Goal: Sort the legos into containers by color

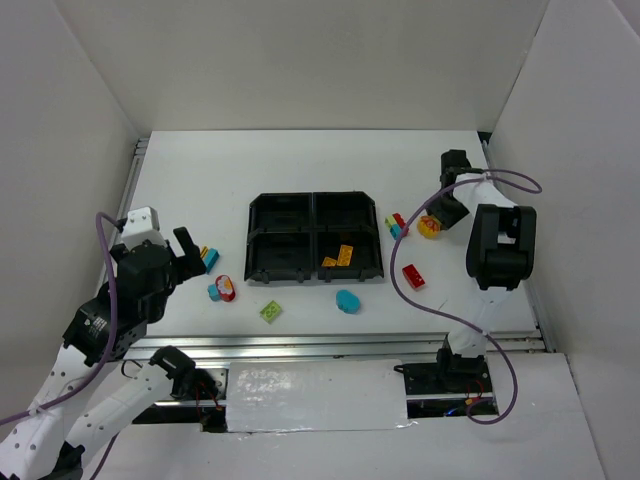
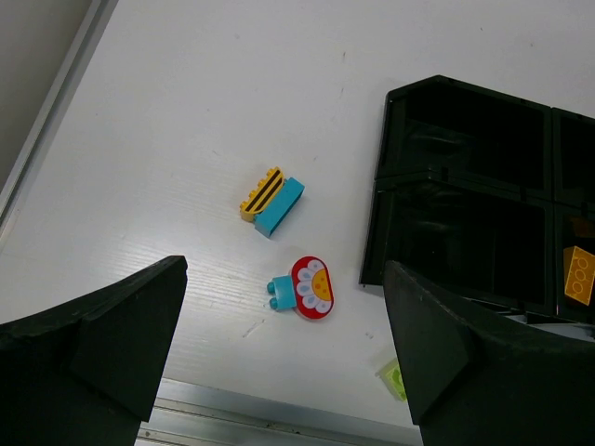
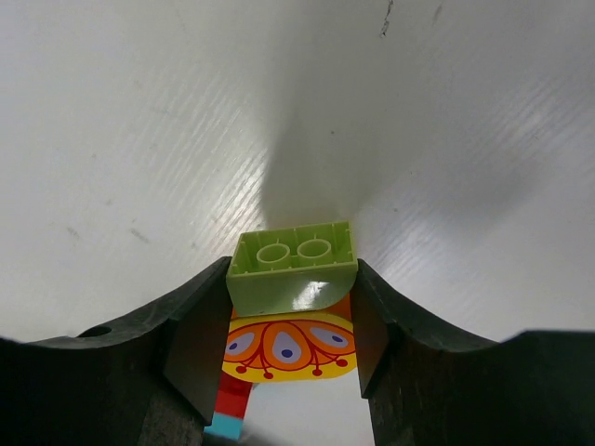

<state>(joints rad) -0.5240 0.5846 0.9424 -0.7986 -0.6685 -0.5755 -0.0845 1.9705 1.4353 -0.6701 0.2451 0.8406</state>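
My right gripper (image 3: pixel 293 311) is shut on a lime green brick (image 3: pixel 293 269), right of the tray in the top view (image 1: pixel 440 212). A yellow-orange rounded piece (image 3: pixel 290 348) lies right against that brick; I cannot tell whether they are joined. It also shows in the top view (image 1: pixel 430 226). My left gripper (image 2: pixel 284 269) is open and empty, above a red flower piece joined to a cyan brick (image 2: pixel 311 288) and a yellow and cyan pair (image 2: pixel 272 200). The black tray (image 1: pixel 313 228) holds yellow-orange bricks (image 1: pixel 340 256) in its near right compartment.
A red brick (image 1: pixel 413 276), a cyan rounded brick (image 1: pixel 347 300) and a lime green brick (image 1: pixel 271 311) lie near the tray's front. A small red, cyan and green cluster (image 1: pixel 397 224) sits at its right side. White walls stand on both sides.
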